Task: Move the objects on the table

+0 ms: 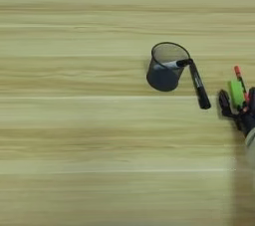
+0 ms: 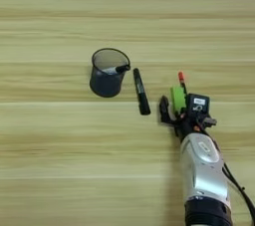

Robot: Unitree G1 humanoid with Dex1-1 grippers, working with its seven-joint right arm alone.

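Four objects on the table [image 2: 50, 170], all gathered right of centre in the frame. Dark mesh pen cup [image 2: 107, 73] upright at upper centre, with what looks like a dark pen-like item lying across its rim. Long black marker [image 2: 141, 92] flat on the wood just right of the cup, tip end close to the rim, contact hard to judge, body angled down and slightly right. Further right, small bright-green block [image 2: 178, 98] with the thin red pen [image 2: 182, 81] poking out above it toward the top of the frame.

Right gripper [image 2: 175, 108] reaching up from the lower right on the silver forearm [image 2: 203, 170], one black finger [image 2: 164, 109] just left of the block, the other on its right. Fingers spread fairly wide, straddling the block; whether either pad touches it, cannot tell.

Likely step: taking hold of the green block. Best done by centring the flat block between the pads before closing, keeping low to the wood so the thin piece does not slip under a fingertip. Worth watching the red pen lying right alongside, apt to be pinched or dragged along. Slow, straight closing advised, then a clean vertical lift, well apart from marker and cup.
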